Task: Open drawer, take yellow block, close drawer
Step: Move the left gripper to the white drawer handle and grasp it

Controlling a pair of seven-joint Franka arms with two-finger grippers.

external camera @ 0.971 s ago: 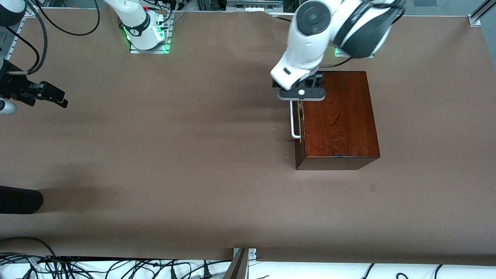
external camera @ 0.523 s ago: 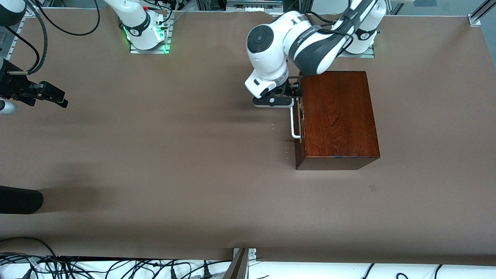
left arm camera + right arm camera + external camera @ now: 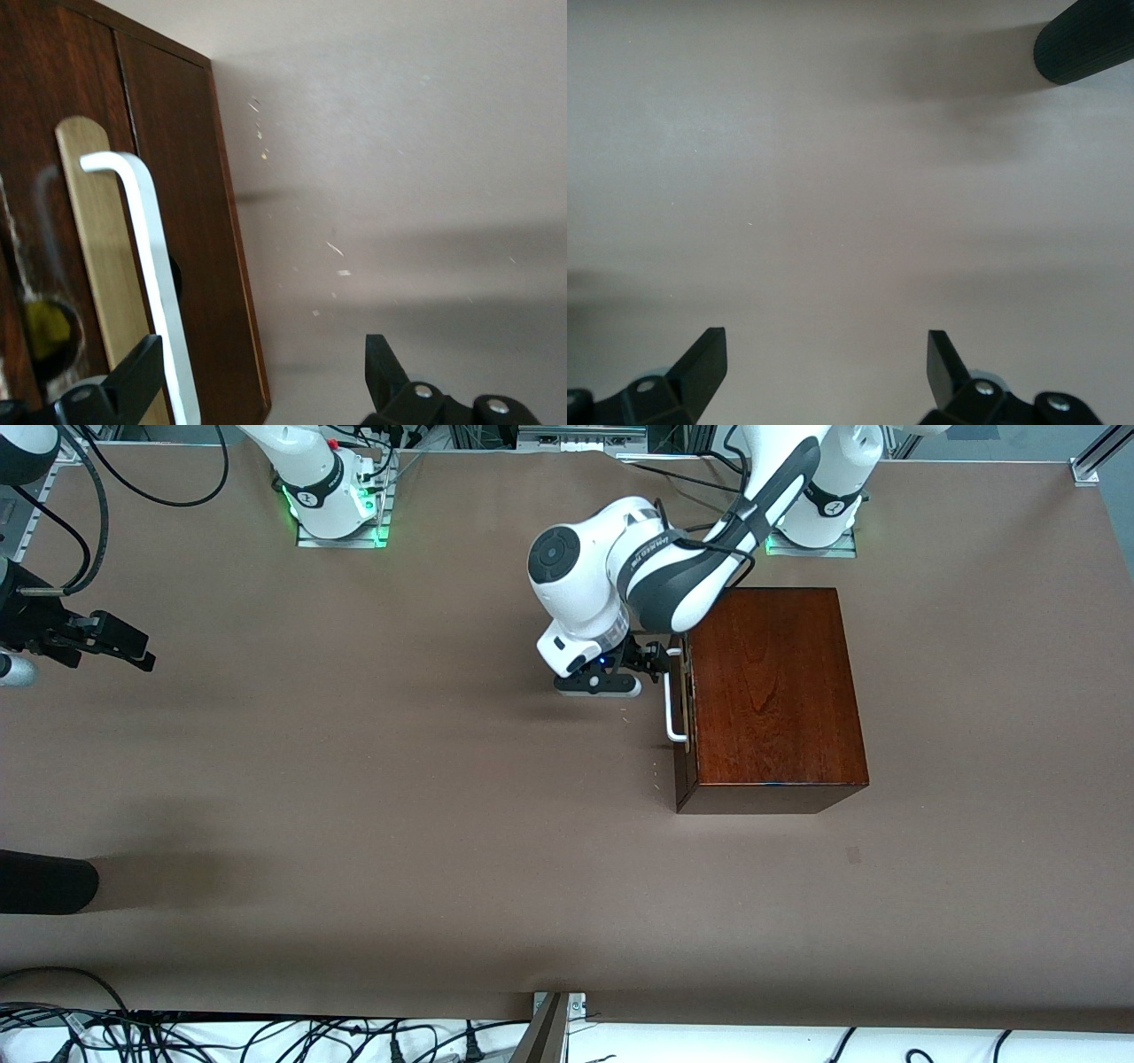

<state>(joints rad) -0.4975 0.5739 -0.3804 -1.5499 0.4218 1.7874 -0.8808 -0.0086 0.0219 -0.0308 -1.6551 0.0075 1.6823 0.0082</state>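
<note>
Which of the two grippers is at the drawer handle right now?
The left gripper, open, sits at the white handle of the drawer in the wooden box. The right gripper, also open, waits at the right arm's end of the table.

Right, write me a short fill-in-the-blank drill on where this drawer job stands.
1. The drawer of the wooden box is ____.
2. The left end effector, fingers apart, sits in front of the drawer's ____ bar handle.
3. The right end effector, at the right arm's end of the table, holds ____.

Missing words: shut; white; nothing
</note>
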